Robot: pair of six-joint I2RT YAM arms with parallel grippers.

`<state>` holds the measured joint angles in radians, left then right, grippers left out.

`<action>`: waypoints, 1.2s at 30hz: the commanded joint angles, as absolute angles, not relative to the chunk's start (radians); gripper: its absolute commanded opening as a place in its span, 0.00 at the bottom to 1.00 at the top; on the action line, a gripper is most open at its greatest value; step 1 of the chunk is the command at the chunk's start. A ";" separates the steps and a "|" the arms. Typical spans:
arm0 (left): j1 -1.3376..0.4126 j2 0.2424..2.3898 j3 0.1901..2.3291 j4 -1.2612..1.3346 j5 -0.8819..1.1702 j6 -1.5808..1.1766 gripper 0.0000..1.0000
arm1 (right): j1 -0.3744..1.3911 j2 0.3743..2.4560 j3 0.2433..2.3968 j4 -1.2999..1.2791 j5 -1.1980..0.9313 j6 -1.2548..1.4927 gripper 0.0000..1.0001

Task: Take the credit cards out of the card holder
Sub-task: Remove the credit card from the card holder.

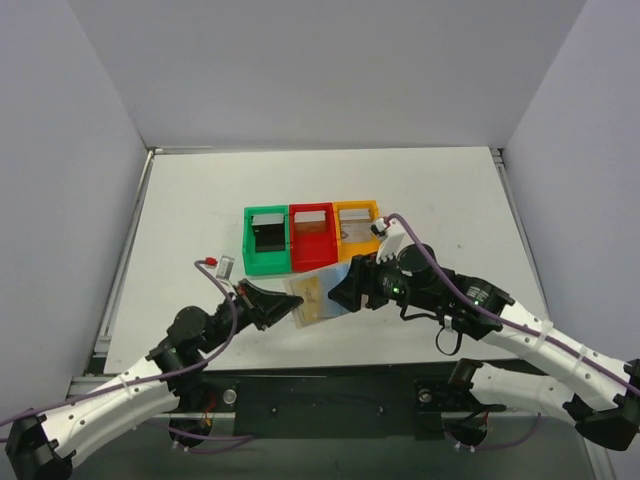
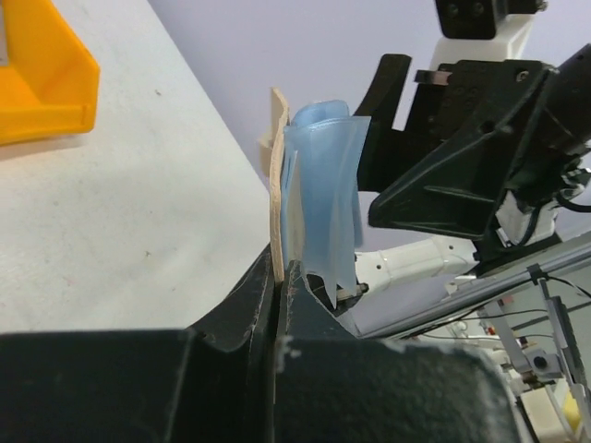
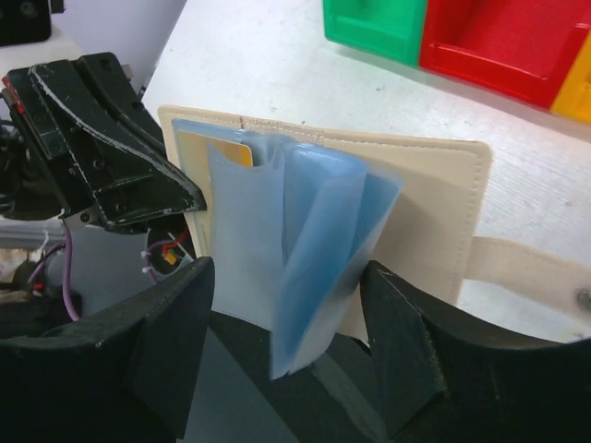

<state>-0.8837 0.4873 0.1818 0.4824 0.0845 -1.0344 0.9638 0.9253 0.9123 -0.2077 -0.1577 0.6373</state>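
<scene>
The card holder [image 1: 312, 297] is open and held off the table between the two arms. My left gripper [image 1: 290, 305] is shut on the edge of its tan cover [image 2: 276, 194]; the jaws pinch it in the left wrist view [image 2: 282, 277]. The light blue inner panels [image 3: 295, 240] fan out towards my right gripper [image 3: 291, 314], which is open with one finger either side of them. A yellow card [image 3: 233, 149] peeks from the top of a back panel. The snap tab [image 3: 526, 268] hangs to the right. Other cards are hidden inside the panels.
Green [image 1: 265, 240], red [image 1: 312, 235] and orange [image 1: 357, 228] bins stand side by side just beyond the grippers, mid-table. The orange bin [image 2: 42, 74] also shows in the left wrist view. White walls close in the table at left, right and back.
</scene>
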 commanded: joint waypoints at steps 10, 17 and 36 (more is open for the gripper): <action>-0.884 0.556 0.538 -0.033 -0.081 -0.809 0.00 | 1.100 0.991 1.206 -0.364 -0.064 0.561 0.60; -0.885 0.666 0.704 -0.164 -0.101 -0.704 0.00 | 1.112 1.141 1.209 -0.262 -0.069 0.627 0.59; -0.884 0.526 0.629 0.051 0.043 -0.779 0.00 | 0.891 1.017 1.104 -0.181 -0.218 0.632 0.58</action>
